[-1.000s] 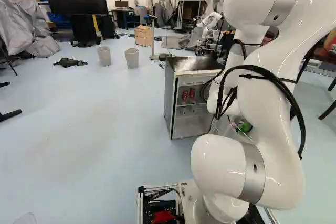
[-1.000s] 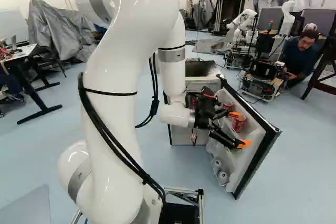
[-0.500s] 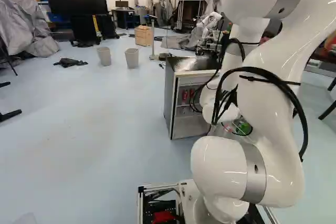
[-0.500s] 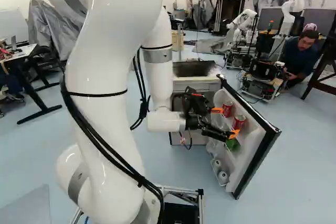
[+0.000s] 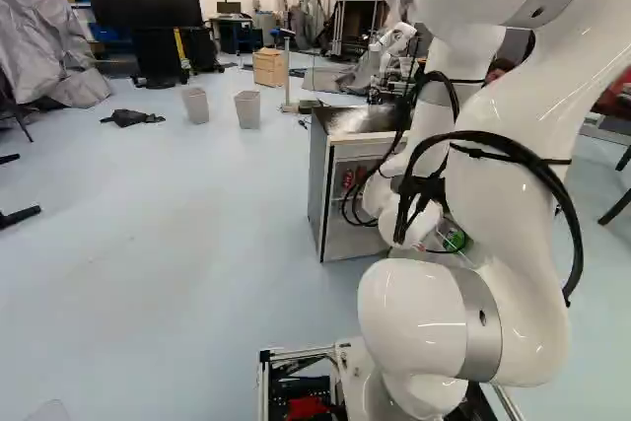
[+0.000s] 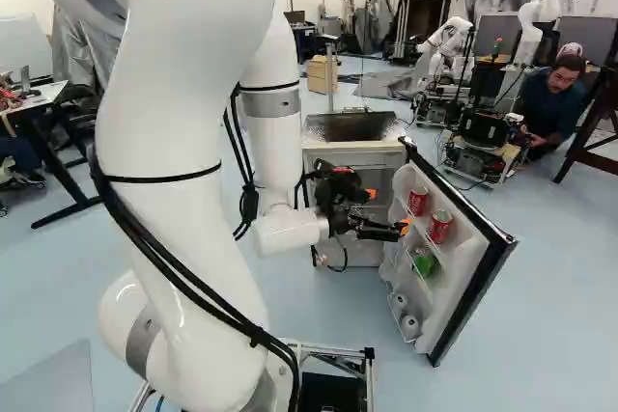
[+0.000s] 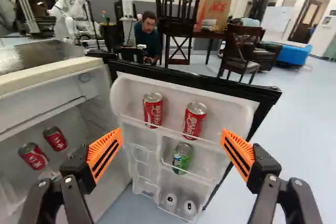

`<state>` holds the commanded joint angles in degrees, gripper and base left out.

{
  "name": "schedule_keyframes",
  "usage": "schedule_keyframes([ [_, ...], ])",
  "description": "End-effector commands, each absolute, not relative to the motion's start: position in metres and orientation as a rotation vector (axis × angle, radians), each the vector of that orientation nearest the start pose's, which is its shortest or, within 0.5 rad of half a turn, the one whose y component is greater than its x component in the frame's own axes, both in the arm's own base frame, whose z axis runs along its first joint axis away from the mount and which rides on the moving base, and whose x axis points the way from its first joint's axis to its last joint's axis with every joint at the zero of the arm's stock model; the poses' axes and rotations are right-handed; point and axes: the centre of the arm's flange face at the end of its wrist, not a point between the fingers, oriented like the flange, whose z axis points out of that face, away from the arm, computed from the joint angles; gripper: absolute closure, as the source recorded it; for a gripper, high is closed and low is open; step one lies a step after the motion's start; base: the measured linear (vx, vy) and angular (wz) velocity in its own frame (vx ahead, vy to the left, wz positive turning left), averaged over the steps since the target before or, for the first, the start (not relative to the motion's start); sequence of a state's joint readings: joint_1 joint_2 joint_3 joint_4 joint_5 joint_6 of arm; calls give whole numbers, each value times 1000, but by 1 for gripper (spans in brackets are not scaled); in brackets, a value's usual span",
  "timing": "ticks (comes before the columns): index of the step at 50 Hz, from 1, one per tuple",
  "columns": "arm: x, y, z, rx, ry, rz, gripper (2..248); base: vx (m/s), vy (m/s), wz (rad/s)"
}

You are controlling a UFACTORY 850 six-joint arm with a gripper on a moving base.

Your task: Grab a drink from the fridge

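Fridge (image 7: pixel 50 76) open: four red cans (image 7: pixel 193 123), one green can (image 7: pixel 181 159), two pale cans (image 7: pixel 189 208); jaws wide.

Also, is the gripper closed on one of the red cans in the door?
No, the gripper stands open, and both red cans sit on the door's upper shelf.
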<state>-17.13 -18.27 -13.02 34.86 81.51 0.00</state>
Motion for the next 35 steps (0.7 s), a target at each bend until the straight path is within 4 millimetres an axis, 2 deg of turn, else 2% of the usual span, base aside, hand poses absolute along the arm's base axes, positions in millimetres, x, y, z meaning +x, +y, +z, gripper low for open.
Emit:
schedule_keyframes([
  [19, 293, -131, 275, 2027, -727, 1589, 3, 0, 0, 0],
  [35, 325, -137, 265, 2122, -614, 1670, 3, 0, 0, 0],
])
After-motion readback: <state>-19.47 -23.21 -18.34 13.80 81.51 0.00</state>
